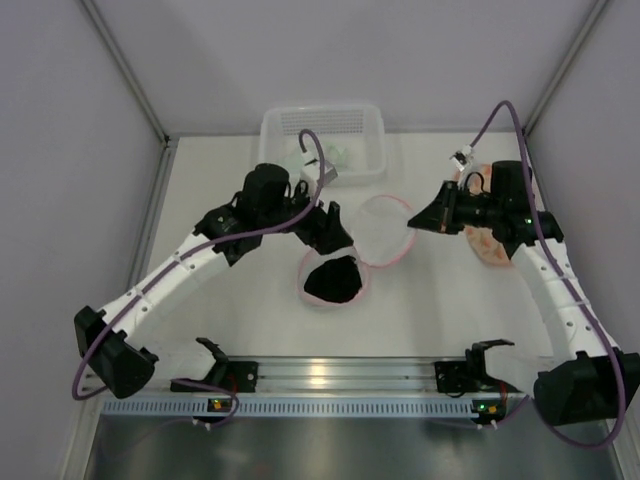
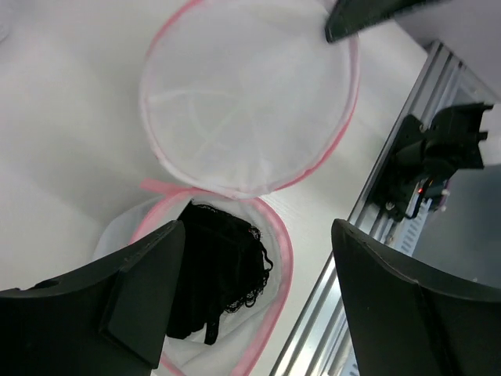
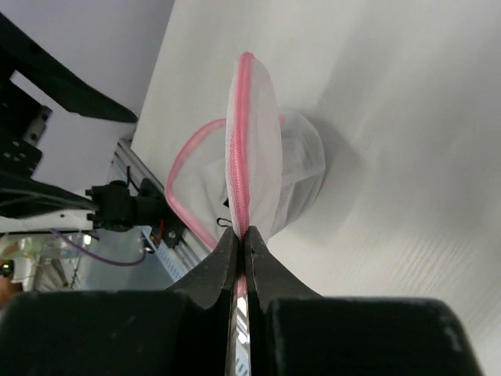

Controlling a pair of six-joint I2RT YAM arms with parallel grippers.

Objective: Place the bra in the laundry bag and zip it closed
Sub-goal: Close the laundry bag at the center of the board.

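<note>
Right pincer (image 3: pixel 241 236) grips pink-trimmed lid (image 3: pixel 257 133); black bra (image 2: pixel 219 266) in bag (image 2: pixel 284 252)

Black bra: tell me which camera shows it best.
Left wrist view. There the black bra lies close up inside the open laundry bag, lace trim visible. The top external view shows it only as a dark mass in the bag. The right wrist view shows the bag's raised flap, not the bra.

Top camera is looking down on the whole table (image 1: pixel 440 300) from above and behind its near edge. Left wrist camera is hanging close over the laundry bag (image 2: pixel 243 102), facing down. Right wrist camera is sitting about as high, viewing it edge-on. All three are sharing the laundry bag.
</note>
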